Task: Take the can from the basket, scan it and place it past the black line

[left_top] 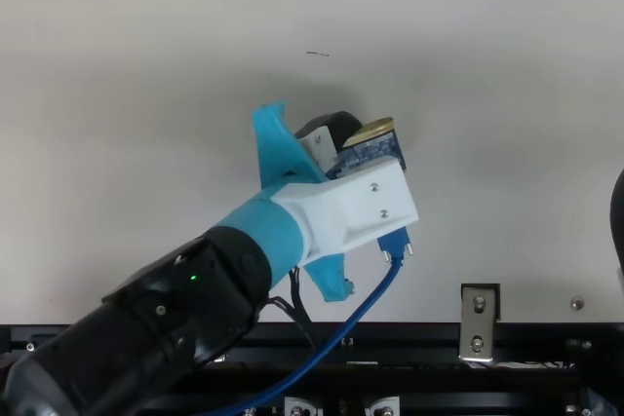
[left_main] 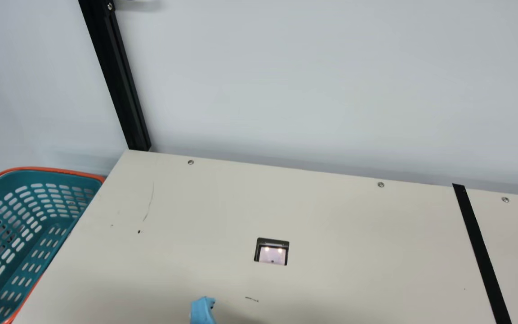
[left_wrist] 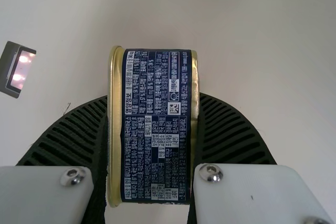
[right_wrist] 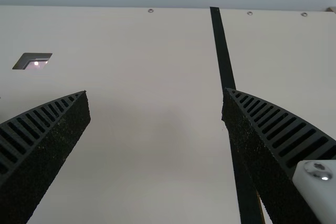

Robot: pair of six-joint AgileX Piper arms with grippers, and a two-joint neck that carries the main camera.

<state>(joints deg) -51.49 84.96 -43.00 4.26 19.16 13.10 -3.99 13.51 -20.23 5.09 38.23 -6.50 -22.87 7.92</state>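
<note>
In the top view my left gripper (left_top: 346, 143) is over the near part of the table, shut on the dark blue can (left_top: 370, 148) with gold ends. The left wrist view has the can (left_wrist: 156, 124) upright in that picture between the two ribbed fingers of my left gripper (left_wrist: 152, 129), its printed side toward the camera. The scanner window (left_main: 272, 252) is lit in the table, beyond the can. My right gripper (right_wrist: 156, 95) stands open, nothing between its fingers. The black line (left_main: 479, 243) runs down the table's right part. The basket (left_main: 34, 169) is at the left edge.
The cream table (left_main: 353, 225) meets a pale wall along its far side. A black post (left_main: 115, 76) rises at the far left corner. A blue cable (left_top: 341, 333) hangs from the left wrist toward the near rail (left_top: 409, 377).
</note>
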